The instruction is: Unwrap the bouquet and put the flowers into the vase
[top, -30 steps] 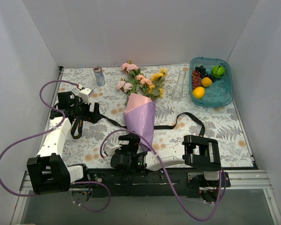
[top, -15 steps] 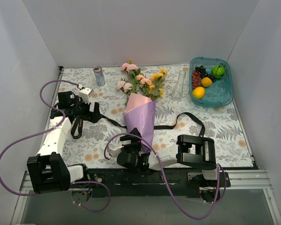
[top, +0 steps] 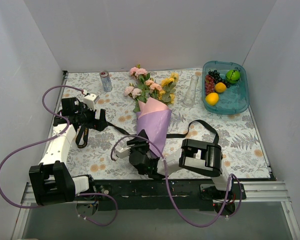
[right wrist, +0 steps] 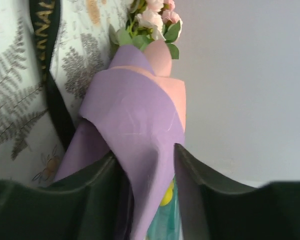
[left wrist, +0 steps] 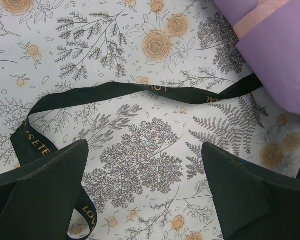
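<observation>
Right arm: Over the last second it has swung left and reached farther in. This has carried the right gripper (top: 141, 143) onto the near, narrow end of the bouquet (top: 153, 122).
Right claw: It was spread wide a second ago and has now drawn in. Its fingers (right wrist: 90, 192) press on either side of the purple paper (right wrist: 135, 125), pinching the wrap's near end.
Bouquet: It lies mid-table, narrow end near, with the flowers (top: 151, 87) fanned toward the far wall. The cone has nudged slightly far and right with the arm's arrival, and it is still rolled round the stems.
Ribbon: The black ribbon (top: 182, 134) is already loose. It trails flat on the cloth from the left, under the cone, and out into a loop on the right.
Left claw: The left gripper (left wrist: 145, 145) is spread wide and hangs low over the ribbon's left tail (left wrist: 155, 91). It holds nothing and has barely moved.
Vase: The vase (top: 191, 91) stands upright at the far side, right of the blooms and well apart from both claws.
Meaning: With the tie off, this pinch looks like the start of peeling the paper away. No flower is free yet, so the vase step is some way off.
Risk: The pinch may catch stems inside the wrap and drag the whole bunch with it.
</observation>
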`<control>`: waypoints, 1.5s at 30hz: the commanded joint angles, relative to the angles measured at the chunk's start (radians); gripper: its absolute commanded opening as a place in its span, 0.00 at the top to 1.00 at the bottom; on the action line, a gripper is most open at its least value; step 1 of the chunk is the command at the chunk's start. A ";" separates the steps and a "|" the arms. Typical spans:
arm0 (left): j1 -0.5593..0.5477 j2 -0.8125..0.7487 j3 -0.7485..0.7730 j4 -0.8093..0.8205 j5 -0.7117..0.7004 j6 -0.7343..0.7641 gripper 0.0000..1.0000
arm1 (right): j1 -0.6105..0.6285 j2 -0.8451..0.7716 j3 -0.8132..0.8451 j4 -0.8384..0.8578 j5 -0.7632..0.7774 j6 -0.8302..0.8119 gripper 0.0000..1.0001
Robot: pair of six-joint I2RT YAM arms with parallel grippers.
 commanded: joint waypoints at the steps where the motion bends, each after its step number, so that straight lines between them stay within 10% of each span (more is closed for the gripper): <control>1: 0.005 -0.002 0.014 0.017 0.000 0.003 0.03 | -0.014 -0.045 0.015 0.246 0.005 -0.145 0.58; 5: 0.005 0.000 0.014 0.015 0.011 -0.003 0.04 | -0.009 -0.060 0.036 0.436 0.031 -0.268 0.84; 10: 0.005 -0.006 0.015 0.011 0.016 -0.006 0.04 | -0.005 -0.063 0.047 0.823 0.132 -0.539 0.85; 21: 0.005 -0.013 0.026 0.000 0.028 -0.013 0.04 | 0.015 -0.204 0.105 1.028 0.345 -0.678 0.42; 33: 0.005 -0.011 0.064 -0.012 0.037 -0.016 0.03 | -0.057 -0.441 0.308 1.027 0.369 -0.808 0.23; 45: 0.007 0.006 0.052 0.000 0.022 -0.023 0.03 | -0.072 -0.208 0.729 0.888 0.327 -0.880 0.11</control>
